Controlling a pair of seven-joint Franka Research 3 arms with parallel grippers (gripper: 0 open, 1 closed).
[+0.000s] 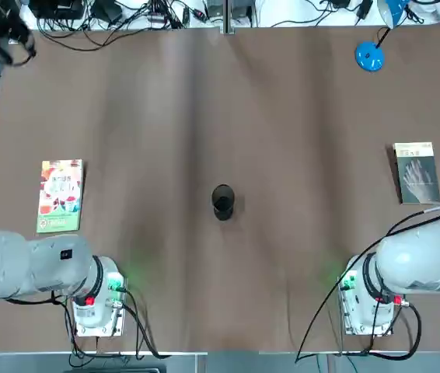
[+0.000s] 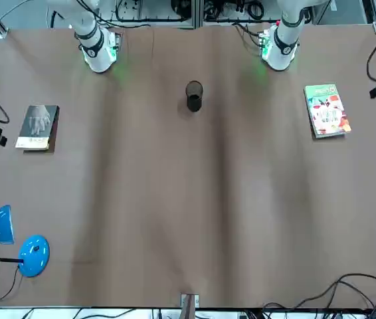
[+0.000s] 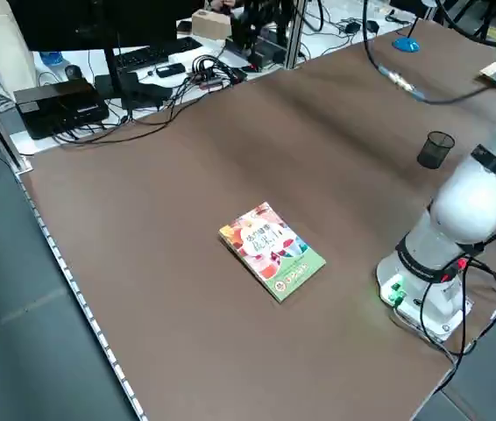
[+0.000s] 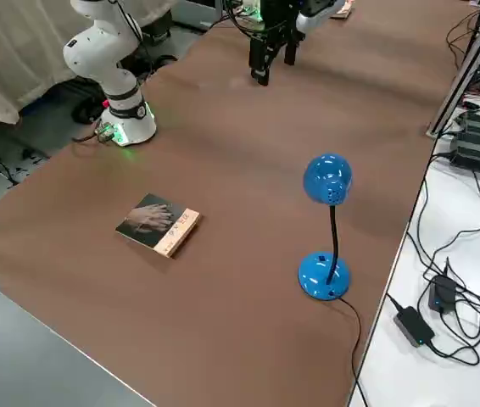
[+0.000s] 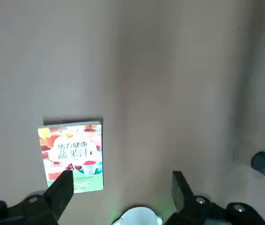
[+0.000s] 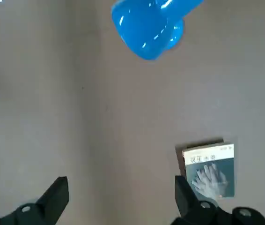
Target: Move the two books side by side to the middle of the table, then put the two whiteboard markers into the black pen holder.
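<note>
On the left side of the table [image 1: 282, 101], the fruit-covered book [image 1: 59, 196] is seen near the opened, unloaded left gripper [image 5: 123, 174]. Between the books, the black cup [image 1: 223, 202] is stood upright. Farther right, the grey-green book [image 1: 417, 174] is seen near the right gripper [image 6: 121, 179], likewise spread wide.

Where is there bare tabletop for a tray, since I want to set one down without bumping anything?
Between the black holder and the pale book; likewise toward the grey-green book. Tightest: beside the arm bases, where cables run.
</note>
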